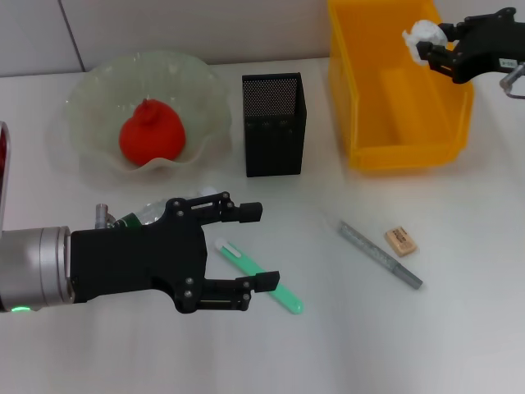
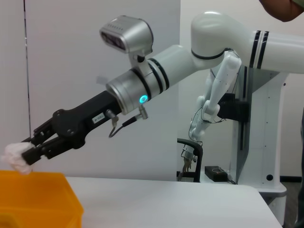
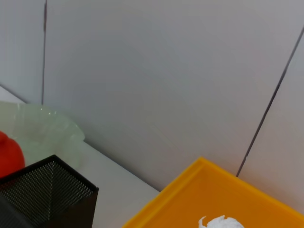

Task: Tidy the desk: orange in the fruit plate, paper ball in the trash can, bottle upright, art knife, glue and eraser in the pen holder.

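My right gripper [image 1: 432,46] is shut on the white paper ball [image 1: 421,36] and holds it above the yellow trash bin [image 1: 381,152]. The left wrist view shows the same gripper [image 2: 28,151], ball [image 2: 15,156] and bin [image 2: 40,199]. My left gripper [image 1: 262,246] is open, well above the table, with its fingers over the green art knife [image 1: 283,294]. The bottle [image 1: 135,216] lies on its side behind that hand. The orange [image 1: 152,135] sits in the glass fruit plate [image 1: 90,98]. The grey glue stick [image 1: 381,255] and the eraser [image 1: 400,240] lie at the front right.
The black mesh pen holder [image 1: 275,123] stands between the plate and the bin. The right wrist view shows the bin [image 3: 190,199], the ball [image 3: 221,222], the pen holder [image 3: 45,194], the plate [image 3: 45,130] and the orange [image 3: 9,154]. A wall lies behind.
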